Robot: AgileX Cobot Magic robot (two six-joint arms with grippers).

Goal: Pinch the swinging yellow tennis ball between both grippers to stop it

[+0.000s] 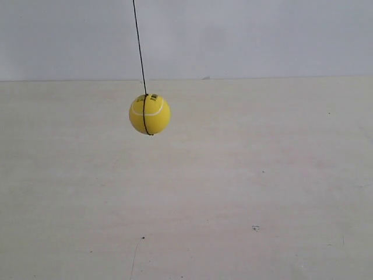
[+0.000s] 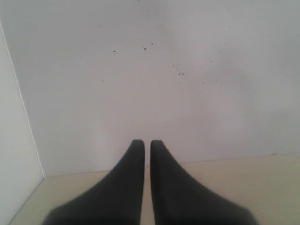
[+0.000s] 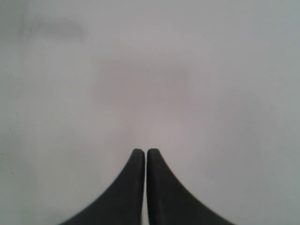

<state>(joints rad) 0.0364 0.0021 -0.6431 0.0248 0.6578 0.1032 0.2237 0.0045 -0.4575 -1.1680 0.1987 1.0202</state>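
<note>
The yellow tennis ball point(image 1: 150, 114) hangs on a thin dark string point(image 1: 139, 46) above the pale table, left of centre in the exterior view. A white seam and small black print show on its upper face. Neither arm appears in the exterior view. My left gripper point(image 2: 147, 142) is shut with nothing between its black tapering jaws, and it faces a white wall. My right gripper point(image 3: 146, 151) is likewise shut and empty, facing a blank white surface. The ball shows in neither wrist view.
A pale beige table point(image 1: 245, 192) fills the lower part of the exterior view, with a white wall point(image 1: 262, 35) behind it. In the left wrist view a wall corner point(image 2: 23, 108) and a strip of table point(image 2: 262, 183) show.
</note>
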